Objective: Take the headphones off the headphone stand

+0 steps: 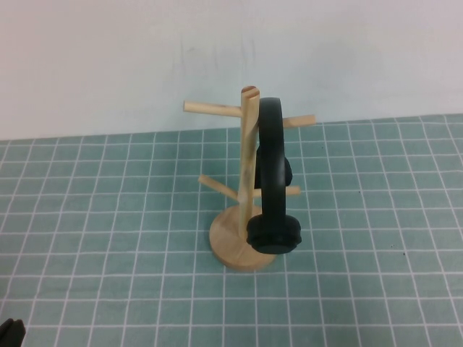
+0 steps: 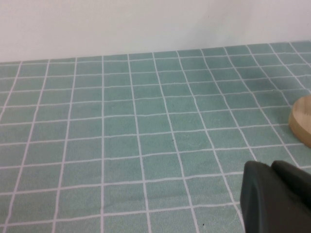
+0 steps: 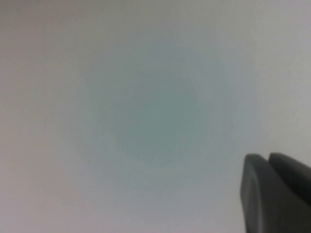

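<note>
matte headphones point(image 1: 272, 181) on wooden stand point(image 1: 242, 238) | left pincer point(image 2: 277, 199), right pincer point(image 3: 277, 194): parked, looking closed

My left gripper point(image 1: 10, 332) is only a small black bit at the 7 o'clock corner of the high view, cut off by the edge. In my left wrist view two dark fingers show pressed together, so it looks closed. The headphone stand point(image 2: 303, 121) is just a slice of wood there, cut off at 3 o'clock. My right wrist view is all blurry grey, with my right gripper point(image 3: 274, 194) cut off at 5 o'clock. The headphones point(image 1: 271, 181) hide part of the stand's post.
</note>
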`<state>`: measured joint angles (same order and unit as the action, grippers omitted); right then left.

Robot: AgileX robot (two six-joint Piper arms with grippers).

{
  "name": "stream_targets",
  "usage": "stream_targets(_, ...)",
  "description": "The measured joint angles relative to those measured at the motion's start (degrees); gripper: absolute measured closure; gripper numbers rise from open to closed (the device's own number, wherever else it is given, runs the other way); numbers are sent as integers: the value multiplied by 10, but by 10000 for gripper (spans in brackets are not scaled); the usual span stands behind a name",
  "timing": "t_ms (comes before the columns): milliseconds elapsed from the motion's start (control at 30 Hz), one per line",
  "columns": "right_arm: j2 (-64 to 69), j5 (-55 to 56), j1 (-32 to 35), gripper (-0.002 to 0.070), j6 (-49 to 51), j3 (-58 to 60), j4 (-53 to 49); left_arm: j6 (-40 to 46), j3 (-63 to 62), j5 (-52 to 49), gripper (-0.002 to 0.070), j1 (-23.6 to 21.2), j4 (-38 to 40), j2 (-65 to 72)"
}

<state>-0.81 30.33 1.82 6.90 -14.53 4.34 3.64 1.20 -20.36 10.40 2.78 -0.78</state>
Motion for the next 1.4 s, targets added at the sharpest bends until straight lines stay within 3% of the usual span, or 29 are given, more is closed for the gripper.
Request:
stream_targets(200,97,-318,1,684,6,-199,2,0,0,0,680,0,0,0)
stream_targets(400,254,-545,1,685,6,-258,43,0,0,0,680,0,0,0)
stream_targets(567,376,-605,1,685,2,-258,82,0,0,0,680,0,0,0)
stream_targets(767,510,-625,1,684,-40,-258,249,0,0,0,680,0,0,0)
stream_targets(867,587,-661,1,684,-134,-258,376,0,0,0,680,0,0,0)
stream_targets(1000,684,-751,1,684,-355,-258,586,0,0,0,680,0,0,0)
stream_targets(1167,774,-840,-38,673,-582,-261,772,0,0,0,680,0,0,0)
stream_targets(1267,798,-843,-83,590,-656,-263,823,0,0,0,680,0,0,0)
stream_targets(1400,818,-843,-136,351,-704,-285,844,0,0,0,680,0,0,0)
